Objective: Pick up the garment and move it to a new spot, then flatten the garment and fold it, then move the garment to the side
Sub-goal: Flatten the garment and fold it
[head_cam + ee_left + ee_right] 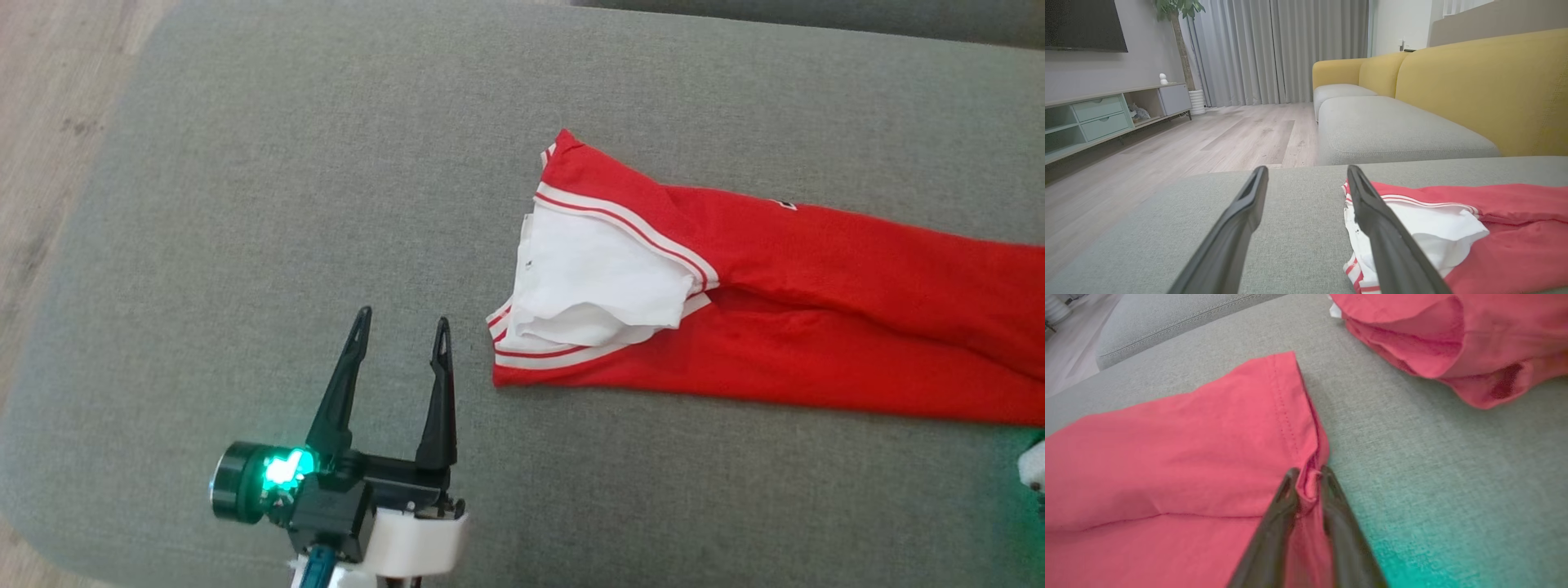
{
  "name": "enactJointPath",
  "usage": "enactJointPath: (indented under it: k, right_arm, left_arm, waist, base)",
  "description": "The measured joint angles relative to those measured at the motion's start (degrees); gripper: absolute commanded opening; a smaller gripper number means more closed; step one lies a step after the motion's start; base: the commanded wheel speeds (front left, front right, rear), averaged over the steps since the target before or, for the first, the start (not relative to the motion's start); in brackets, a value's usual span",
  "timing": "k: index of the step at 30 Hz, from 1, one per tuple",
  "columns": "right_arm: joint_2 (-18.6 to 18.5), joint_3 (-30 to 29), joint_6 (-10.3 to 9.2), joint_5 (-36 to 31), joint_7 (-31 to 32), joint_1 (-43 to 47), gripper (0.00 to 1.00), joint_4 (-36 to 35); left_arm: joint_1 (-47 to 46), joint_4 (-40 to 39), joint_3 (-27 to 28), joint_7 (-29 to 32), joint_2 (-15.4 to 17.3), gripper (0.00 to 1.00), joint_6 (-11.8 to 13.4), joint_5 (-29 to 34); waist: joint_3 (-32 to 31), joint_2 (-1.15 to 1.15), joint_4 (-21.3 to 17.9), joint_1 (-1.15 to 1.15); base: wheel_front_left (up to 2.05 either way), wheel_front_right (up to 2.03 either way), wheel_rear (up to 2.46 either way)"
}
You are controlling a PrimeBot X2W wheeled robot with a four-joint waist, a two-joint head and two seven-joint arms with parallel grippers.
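Note:
The garment (816, 310) is a red jersey with white-striped trim and white lining, lying on the grey cushion (326, 163) and running off the right edge of the head view. My left gripper (402, 325) stands open over bare cushion, left of the striped trim, touching nothing. In the right wrist view my right gripper (1308, 475) is shut on the hem corner of the red jersey, the cloth bunched between its fingertips. Another red garment lies apart at the upper right.
The grey cushion drops off to wooden floor (49, 122) on the left. Beyond it in the left wrist view stand a yellow sofa (1474, 90) with grey seats, a TV cabinet (1106, 114) and curtains (1278, 49).

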Motion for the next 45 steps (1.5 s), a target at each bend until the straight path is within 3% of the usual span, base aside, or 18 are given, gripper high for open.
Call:
enactJointPath:
  k: [6,13,16,21,28,31,35,45]
  right_arm:
    - [-0.11,0.48,0.0,-0.74,0.51,0.0,0.0,-2.85]
    - [-7.34,-1.4,0.0,-0.57,0.49,-0.12,0.0,-8.14]
    - [-8.51,-1.62,0.0,0.96,1.58,-0.5,0.0,-13.28]
    - [-5.86,2.19,0.0,4.88,4.25,-1.46,0.0,-25.76]
    - [0.22,14.17,0.0,4.35,7.95,-1.39,0.0,-37.32]
    - [3.5,22.19,0.0,2.22,8.43,-1.57,0.0,-36.66]
    - [4.94,29.38,0.0,1.99,7.8,-2.26,0.0,-31.99]
    - [6.01,40.29,0.0,2.61,5.35,-2.79,0.0,-20.39]
  left_arm:
    - [0.55,0.37,2.59,0.0,-1.54,1.0,-2.36,2.03]
    - [2.19,1.23,4.71,0.0,-2.85,1.0,-5.1,3.75]
    - [2.36,1.63,5.69,0.0,-3.34,1.0,-5.93,4.23]
    - [2.44,2.16,6.32,0.0,-3.91,1.0,-7.48,4.97]
    - [4.17,3.2,7.62,0.0,-4.98,1.0,-9.39,5.73]
    - [4.19,3.74,7.76,0.0,-5.66,1.0,-10.43,6.19]
    - [4.19,4.01,7.86,0.0,-6.52,1.0,-11.26,6.67]
    - [4.21,4.42,9.03,0.0,-7.53,1.0,-12.47,7.44]
  waist:
    - [-0.42,0.0,-1.43,0.01]
    - [-1.21,0.0,-3.63,0.01]
    - [-1.85,0.0,-4.3,0.01]
    - [-2.72,0.0,-4.55,0.0]
    - [-3.26,0.0,-3.8,0.0]
    - [-3.34,0.0,-2.83,0.0]
    - [-3.28,0.0,-1.56,0.0]
    - [-2.06,0.0,0.55,0.01]
  base:
    - [0.0,0.0,0.0]
    - [0.0,0.0,0.0]
    - [0.0,0.0,0.0]
    - [0.0,0.0,0.0]
    - [0.0,0.0,0.0]
    - [0.0,0.0,0.0]
    - [0.0,0.0,0.0]
    - [0.0,0.0,0.0]
